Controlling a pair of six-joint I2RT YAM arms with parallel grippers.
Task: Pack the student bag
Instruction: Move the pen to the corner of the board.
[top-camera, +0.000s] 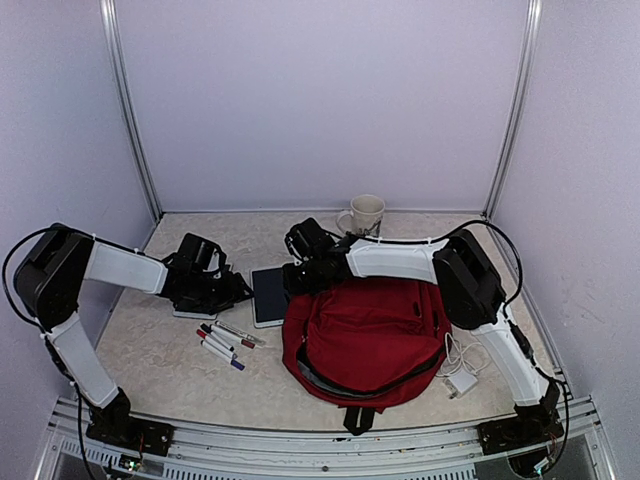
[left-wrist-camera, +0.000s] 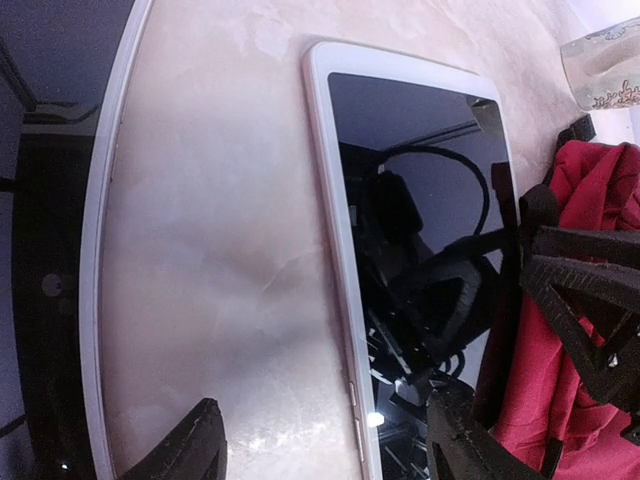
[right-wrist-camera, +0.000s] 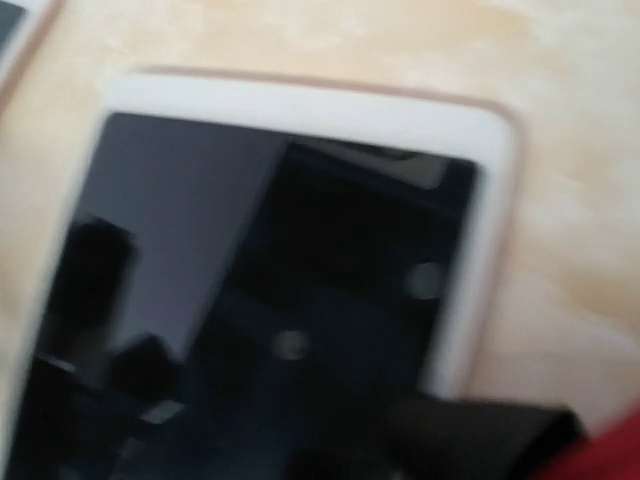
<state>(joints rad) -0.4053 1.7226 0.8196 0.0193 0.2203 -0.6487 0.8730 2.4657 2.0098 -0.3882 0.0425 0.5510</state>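
Note:
The dark red student bag (top-camera: 375, 335) lies flat right of centre with its black-edged opening toward the near edge. It also shows in the left wrist view (left-wrist-camera: 590, 190) and as a red corner in the right wrist view (right-wrist-camera: 615, 455). A white tablet with a black screen (top-camera: 268, 295) lies just left of the bag. My left gripper (top-camera: 235, 290) is open, and its fingertips (left-wrist-camera: 190, 445) straddle the tablet's long left edge (left-wrist-camera: 345, 300). My right gripper (top-camera: 300, 275) hovers low at the bag's upper-left corner over the tablet (right-wrist-camera: 280, 290). That view is blurred and its jaws are unclear.
Several markers (top-camera: 225, 342) lie near the tablet's front. A mug (top-camera: 365, 213) stands at the back, seen too in the left wrist view (left-wrist-camera: 605, 65). A white charger with cable (top-camera: 460, 378) lies right of the bag. A second flat device (top-camera: 190, 313) lies under my left arm.

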